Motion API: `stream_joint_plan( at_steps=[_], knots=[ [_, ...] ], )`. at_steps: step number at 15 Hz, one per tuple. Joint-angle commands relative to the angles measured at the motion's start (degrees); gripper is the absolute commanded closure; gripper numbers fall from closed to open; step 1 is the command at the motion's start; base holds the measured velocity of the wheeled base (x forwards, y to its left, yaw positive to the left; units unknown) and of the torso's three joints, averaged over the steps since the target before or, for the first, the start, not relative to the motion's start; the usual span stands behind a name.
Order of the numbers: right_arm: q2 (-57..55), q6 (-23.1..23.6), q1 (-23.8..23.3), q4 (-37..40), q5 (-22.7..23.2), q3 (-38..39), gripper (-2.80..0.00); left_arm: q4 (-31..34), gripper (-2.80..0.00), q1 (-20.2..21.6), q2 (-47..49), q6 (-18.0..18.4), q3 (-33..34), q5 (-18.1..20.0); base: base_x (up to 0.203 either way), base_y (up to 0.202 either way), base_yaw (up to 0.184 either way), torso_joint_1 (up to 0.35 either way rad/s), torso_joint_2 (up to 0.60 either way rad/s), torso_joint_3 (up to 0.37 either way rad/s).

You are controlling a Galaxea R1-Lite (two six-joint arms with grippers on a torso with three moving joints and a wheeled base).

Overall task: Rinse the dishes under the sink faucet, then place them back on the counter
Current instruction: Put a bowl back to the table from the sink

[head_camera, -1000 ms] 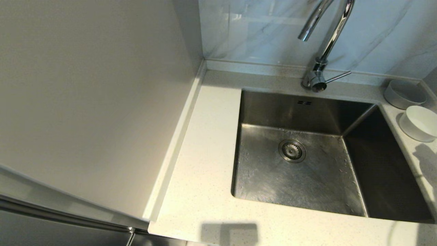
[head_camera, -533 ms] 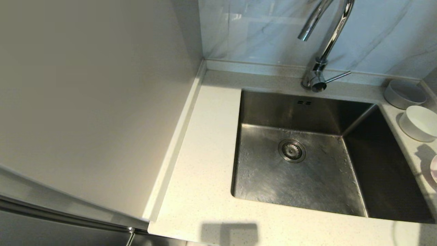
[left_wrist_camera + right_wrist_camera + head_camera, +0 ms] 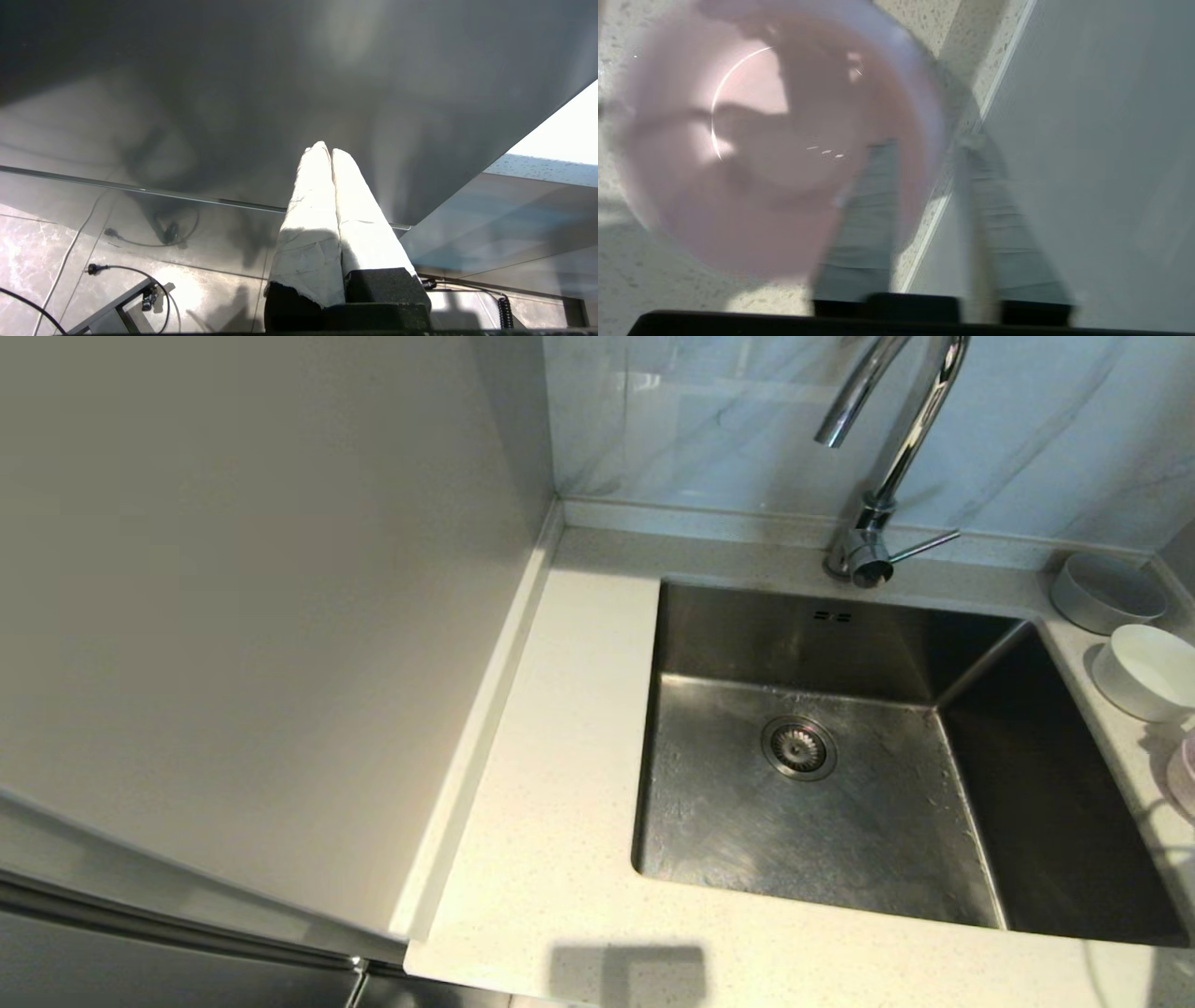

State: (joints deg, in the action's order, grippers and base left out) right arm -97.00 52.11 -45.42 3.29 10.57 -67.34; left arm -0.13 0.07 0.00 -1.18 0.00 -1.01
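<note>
The pale pink bowl [image 3: 752, 140] sits on the speckled counter [image 3: 644, 280] right of the sink [image 3: 728, 840]. Only its edge [image 3: 1184, 775] shows in the head view. My right gripper [image 3: 927, 142] is open astride its rim, one finger inside the bowl and one outside, with a gap around the wall. The white bowl [image 3: 1146, 670] and the grey-white bowl [image 3: 1106, 593] stand further back on the same strip of counter [image 3: 560, 803]. The chrome faucet [image 3: 896, 439] arches over the basin, with no water running. My left gripper [image 3: 325, 148] is shut on nothing, parked low beside a cabinet.
A tall pale cabinet panel [image 3: 233, 616] walls off the counter's left side. Marble-look tiles [image 3: 700, 420] rise behind the faucet's side lever [image 3: 924, 546]. A grey side wall [image 3: 1087, 140] stands close beside the pink bowl. Cables lie on the floor [image 3: 117, 280] below the left arm.
The pink bowl has come into the head view at the right edge and settled on the counter. My right gripper's fingers have parted from its rim.
</note>
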Motion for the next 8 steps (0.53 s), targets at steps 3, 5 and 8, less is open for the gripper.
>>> stream_joint_plan(
  at_steps=[3, 5, 8],
  knots=[
    [-0.4, -1.0, -0.1, 0.0, 0.2, -2.6, -2.8, 0.0, 0.0, 0.0, -0.2, 0.0, 0.0, 0.0, 0.0, 0.0, 0.0, 0.0, 0.0, 0.0],
    [-0.3, -2.6, -0.1, 0.0, 0.9, -4.3, -2.8, 0.0, 0.0, 0.0, -0.2, 0.0, 0.0, 0.0, 0.0, 0.0, 0.0, 0.0, 0.0, 0.0],
    [0.9, -5.3, 0.3, 0.0, 3.3, -5.2, -2.8, 0.0, 0.0, 0.0, -0.2, 0.0, 0.0, 0.0, 0.0, 0.0, 0.0, 0.0, 0.0, 0.0]
  ],
)
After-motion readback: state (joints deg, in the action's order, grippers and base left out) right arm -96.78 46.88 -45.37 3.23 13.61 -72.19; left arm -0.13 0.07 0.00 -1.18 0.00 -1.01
